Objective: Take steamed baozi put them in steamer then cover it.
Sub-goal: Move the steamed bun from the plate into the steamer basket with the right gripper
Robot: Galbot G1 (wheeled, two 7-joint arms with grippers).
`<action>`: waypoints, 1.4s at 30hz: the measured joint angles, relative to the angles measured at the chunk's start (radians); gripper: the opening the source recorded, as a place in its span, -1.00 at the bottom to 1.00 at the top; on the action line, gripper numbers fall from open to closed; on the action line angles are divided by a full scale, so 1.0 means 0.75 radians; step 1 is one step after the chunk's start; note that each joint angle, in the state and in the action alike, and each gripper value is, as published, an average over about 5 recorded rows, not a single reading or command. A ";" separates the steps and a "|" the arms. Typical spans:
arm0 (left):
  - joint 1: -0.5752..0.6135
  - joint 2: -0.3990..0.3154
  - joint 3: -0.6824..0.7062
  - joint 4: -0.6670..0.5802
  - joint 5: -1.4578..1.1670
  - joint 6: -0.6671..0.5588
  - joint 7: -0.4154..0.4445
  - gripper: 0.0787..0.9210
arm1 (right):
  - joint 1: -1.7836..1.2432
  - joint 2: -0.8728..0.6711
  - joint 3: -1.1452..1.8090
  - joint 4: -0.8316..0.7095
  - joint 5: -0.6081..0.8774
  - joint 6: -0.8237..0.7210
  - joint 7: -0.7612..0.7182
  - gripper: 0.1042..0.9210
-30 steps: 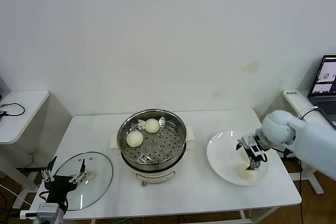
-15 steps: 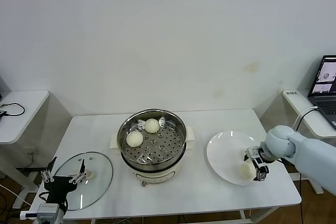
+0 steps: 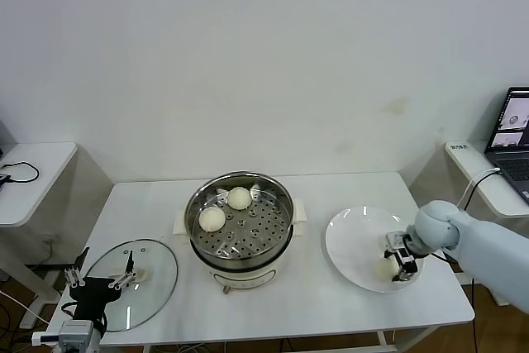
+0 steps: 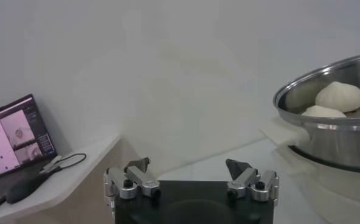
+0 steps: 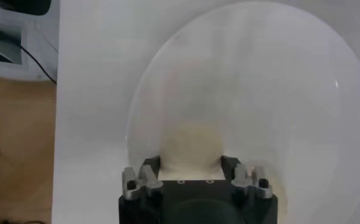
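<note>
One cream-white round dough bun (image 3: 386, 268) sits on the flat white plate (image 3: 351, 241) near the table's right edge, clasped between the right gripper (image 3: 400, 262) fingers. Lifting should go straight up and slowly, I judge, since the soft dough dents easily. Smooth and matte, it looks intact. Two more buns (image 3: 226, 208) lie in the shiny steel steamer (image 3: 240, 225) at table centre. By the front-left corner, the left gripper (image 3: 102, 281) hangs spread wide above the glass lid (image 3: 157, 266).
</note>
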 measured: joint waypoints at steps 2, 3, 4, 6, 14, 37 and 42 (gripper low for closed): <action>0.000 0.002 -0.001 -0.002 0.000 0.000 0.000 0.77 | 0.018 -0.001 -0.005 0.002 0.010 -0.001 -0.010 0.16; 0.000 0.004 -0.003 -0.003 -0.001 0.000 0.000 0.77 | 0.031 -0.001 -0.008 0.003 0.016 -0.002 -0.015 0.16; 0.000 0.005 -0.004 -0.003 -0.001 0.000 0.000 0.77 | 0.045 -0.001 -0.012 0.003 0.023 -0.003 -0.021 0.16; 0.001 0.007 -0.007 -0.003 -0.003 -0.001 0.000 0.77 | 0.081 0.000 -0.020 0.002 0.040 -0.006 -0.033 0.16; -0.005 0.014 -0.007 -0.004 -0.010 -0.003 0.000 0.77 | 0.287 0.026 -0.071 -0.004 0.125 -0.018 -0.074 0.18; -0.014 0.017 -0.034 0.004 -0.029 -0.003 -0.001 0.77 | 0.906 0.467 -0.390 -0.024 0.450 -0.022 0.004 0.20; -0.018 0.010 -0.037 -0.006 -0.028 0.000 -0.001 0.77 | 0.923 0.583 -0.456 -0.014 0.499 0.021 0.050 0.21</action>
